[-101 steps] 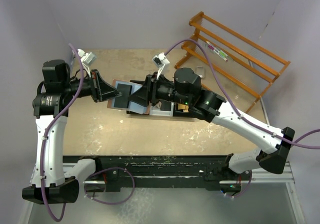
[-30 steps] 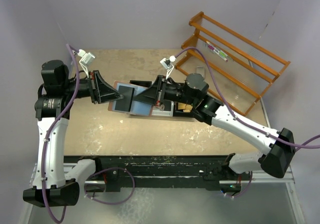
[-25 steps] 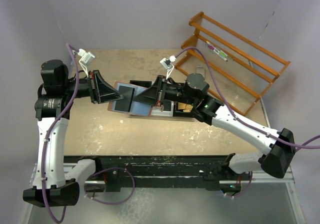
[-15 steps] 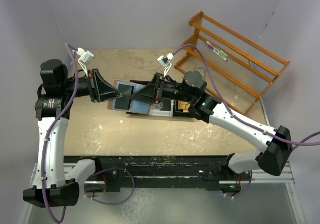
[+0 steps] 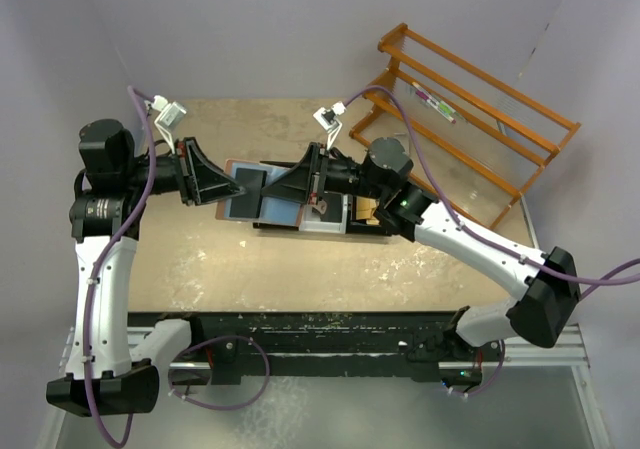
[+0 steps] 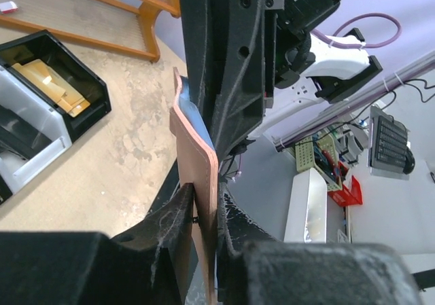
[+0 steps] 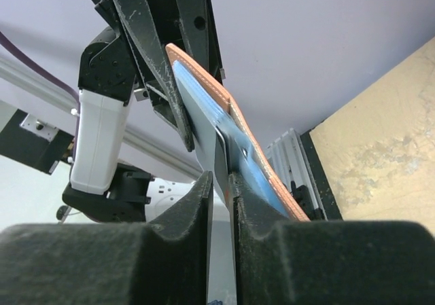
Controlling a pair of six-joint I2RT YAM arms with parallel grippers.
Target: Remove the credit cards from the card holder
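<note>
I count 1 card holder (image 6: 196,149), 1 card (image 7: 219,145) showing for sure. Also 1 black bin (image 6: 95,91), 1 white bin (image 6: 41,149), 1 wooden rack (image 5: 490,76).

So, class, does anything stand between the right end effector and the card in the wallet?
Nothing visible does: the right end effector is closing on the card's edge, and the left end effector holds the wallet.

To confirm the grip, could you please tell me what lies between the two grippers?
Only the card holder, held in the air: the left gripper clamps one edge, the right gripper is closing on a card at the other. The top view shows it.
</note>
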